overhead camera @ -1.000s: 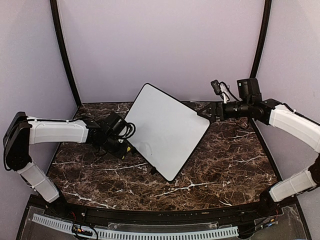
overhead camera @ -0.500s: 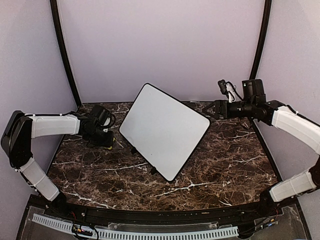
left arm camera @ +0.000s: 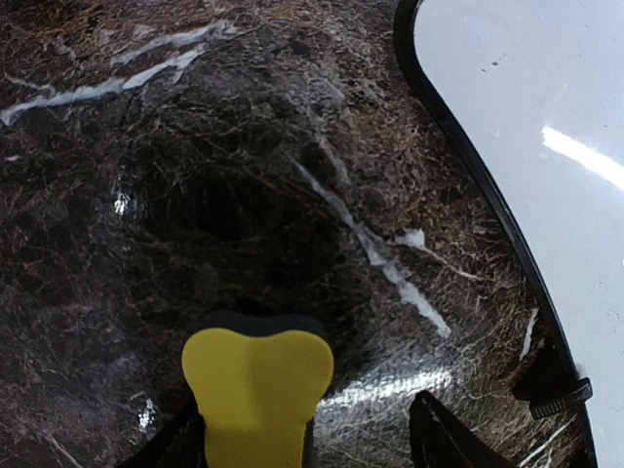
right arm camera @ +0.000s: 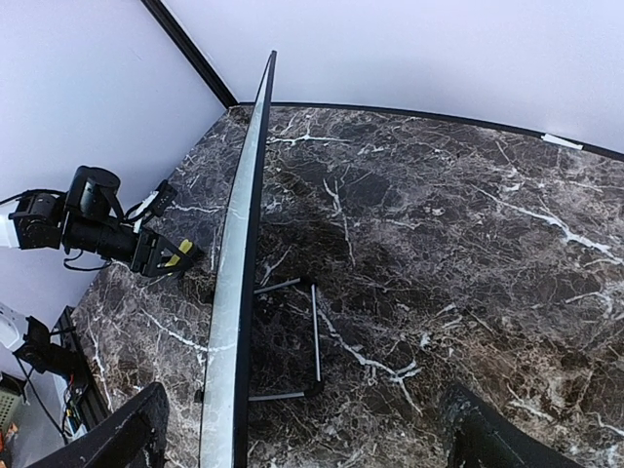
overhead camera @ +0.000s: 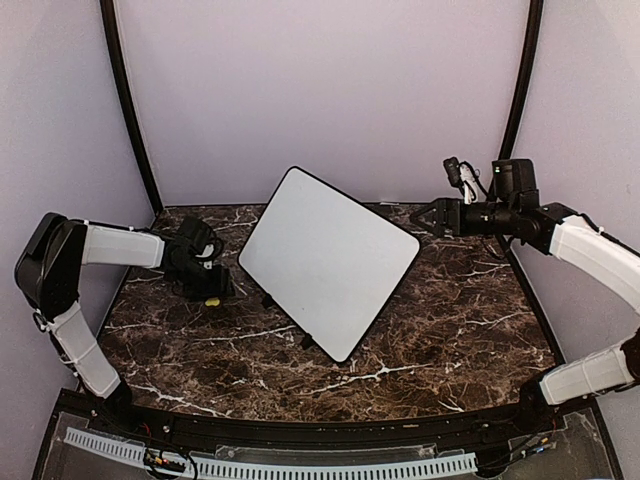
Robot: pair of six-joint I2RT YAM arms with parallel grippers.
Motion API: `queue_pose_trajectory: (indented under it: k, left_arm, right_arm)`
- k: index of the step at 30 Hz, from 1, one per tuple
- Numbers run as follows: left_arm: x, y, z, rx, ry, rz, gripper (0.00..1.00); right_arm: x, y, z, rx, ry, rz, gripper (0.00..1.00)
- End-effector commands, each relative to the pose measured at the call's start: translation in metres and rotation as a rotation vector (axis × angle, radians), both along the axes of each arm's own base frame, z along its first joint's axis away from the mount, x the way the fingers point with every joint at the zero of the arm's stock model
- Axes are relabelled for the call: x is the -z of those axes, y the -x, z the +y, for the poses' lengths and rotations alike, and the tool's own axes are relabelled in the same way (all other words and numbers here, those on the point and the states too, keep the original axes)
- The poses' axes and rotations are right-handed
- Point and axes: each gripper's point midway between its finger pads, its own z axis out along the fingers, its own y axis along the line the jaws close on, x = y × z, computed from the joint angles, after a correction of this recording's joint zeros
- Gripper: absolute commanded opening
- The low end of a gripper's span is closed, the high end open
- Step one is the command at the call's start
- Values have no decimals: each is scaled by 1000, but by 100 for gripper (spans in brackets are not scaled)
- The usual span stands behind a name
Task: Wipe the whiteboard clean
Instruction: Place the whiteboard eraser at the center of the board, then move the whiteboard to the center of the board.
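White board (overhead camera: 330, 255) stands tilted on the bench (overhead camera: 450, 320), clean. I think it is stiff, light, slippery on the face; better grip the black frame (left arm camera: 485, 190). Left tool (overhead camera: 205, 285) and right tool (overhead camera: 427, 217) are both apart.

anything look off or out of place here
Nothing spilled or broken. The whiteboard stands skewed to the table's edges, face clean. The yellow eraser lies on the table under the open left hand.

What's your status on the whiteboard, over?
Left claw open, yellow eraser between its fingers. Right claw open, clear of the whiteboard. No writing on it. Nothing in the way.
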Motion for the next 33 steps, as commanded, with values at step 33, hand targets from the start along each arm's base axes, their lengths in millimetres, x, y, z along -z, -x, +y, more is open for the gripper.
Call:
queue_pose_trajectory:
  k: [33]
  left_arm:
    - [-59,10,-62,414,-156,-266,83]
  right_arm:
    - [-15,-7,-5,34,-35,-42,92]
